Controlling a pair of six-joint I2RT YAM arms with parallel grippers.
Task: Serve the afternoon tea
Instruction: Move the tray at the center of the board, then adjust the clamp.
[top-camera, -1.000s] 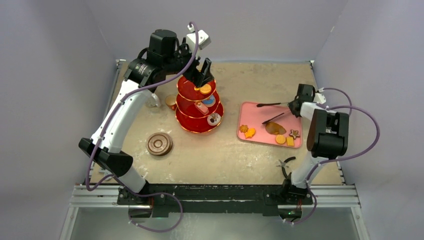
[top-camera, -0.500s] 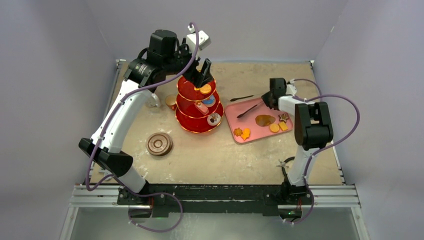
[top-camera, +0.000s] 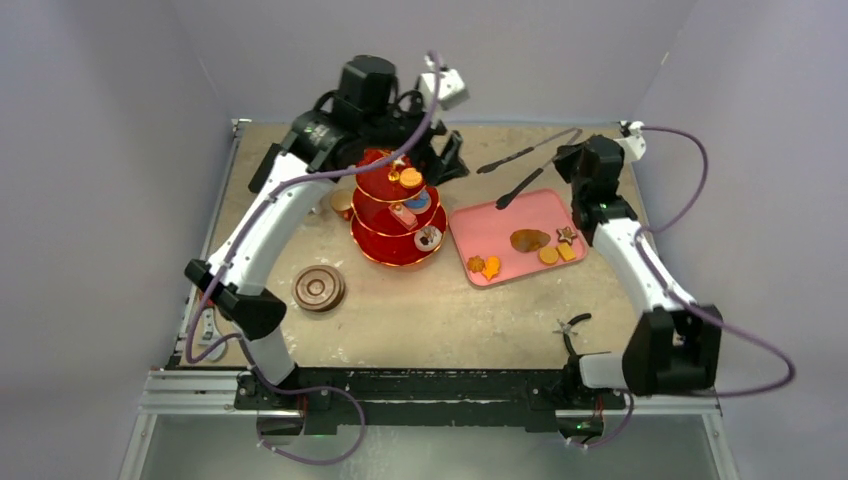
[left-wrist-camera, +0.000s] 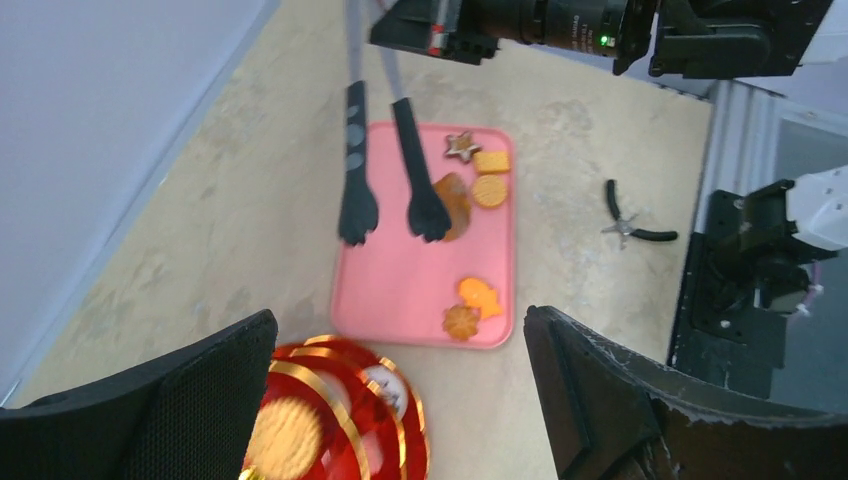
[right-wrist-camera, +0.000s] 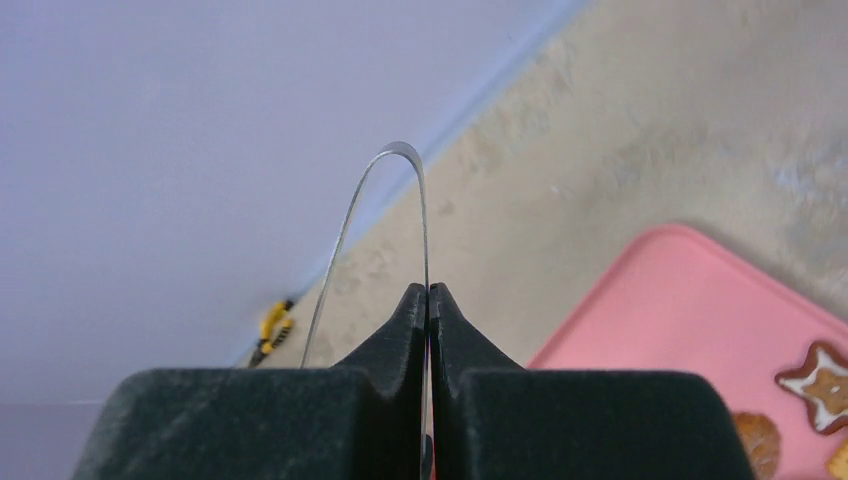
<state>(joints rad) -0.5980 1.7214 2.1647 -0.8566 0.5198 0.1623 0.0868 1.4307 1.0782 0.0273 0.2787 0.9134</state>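
The red three-tier stand with gold rims holds several pastries left of centre; its blurred top also shows in the left wrist view. My left gripper hangs open and empty just right of the stand's top, its jaws wide apart. My right gripper is shut on the bent end of the black tongs, held in the air over the pink tray's back edge; in its wrist view the tongs' thin metal loop rises between the pads. A stack of brown saucers lies front left. The copper cup peeks from behind the left arm. The mug is hidden.
The pink tray right of the stand holds several biscuits, among them a star biscuit. The tray also shows in the left wrist view. Small pliers lie near the right arm's base. A yellow tool lies by the back wall.
My left gripper has moved right, off the stand's top. My right arm slid the tray left, then swung back and lifted the tongs above the tray.
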